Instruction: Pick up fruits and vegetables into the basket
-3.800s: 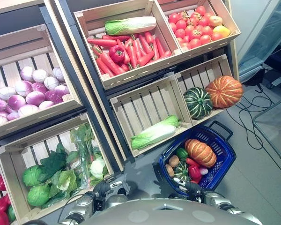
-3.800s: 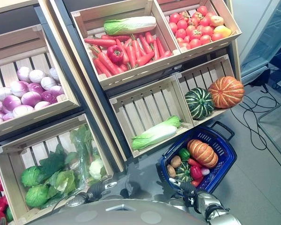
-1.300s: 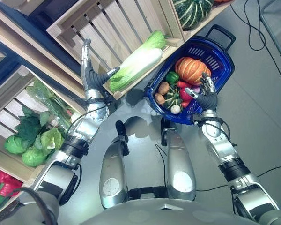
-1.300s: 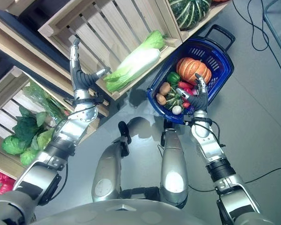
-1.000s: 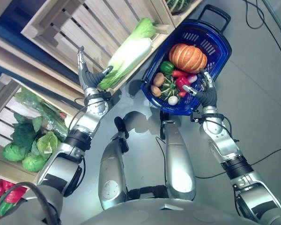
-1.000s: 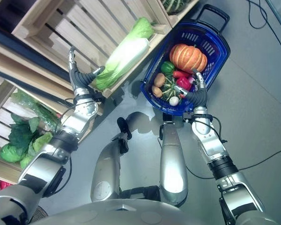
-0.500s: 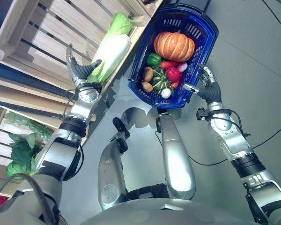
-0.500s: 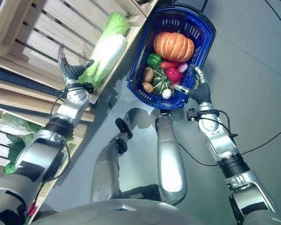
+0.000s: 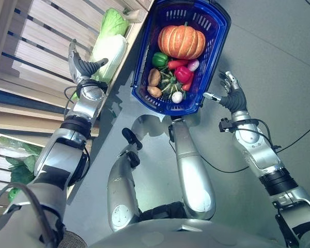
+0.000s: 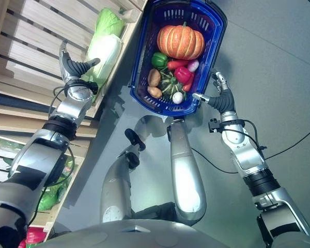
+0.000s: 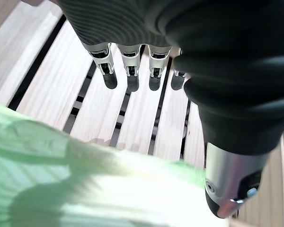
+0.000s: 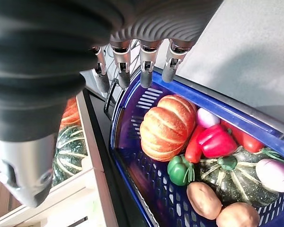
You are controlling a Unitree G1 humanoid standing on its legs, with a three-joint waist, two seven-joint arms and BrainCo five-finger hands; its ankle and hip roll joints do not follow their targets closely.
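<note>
The blue plastic basket [image 9: 209,49] already holds a ribbed orange pumpkin [image 9: 181,41], a green pepper [image 9: 159,59], a glossy red pepper [image 9: 183,74] and potatoes. The napa cabbage [image 9: 107,45] is not yet picked: it lies in the slatted wooden crate [image 9: 36,36], just past the thumb of the released left hand [image 9: 80,68]. The right hand [image 9: 231,95] hangs open beside the basket's rim, holding nothing.
</note>
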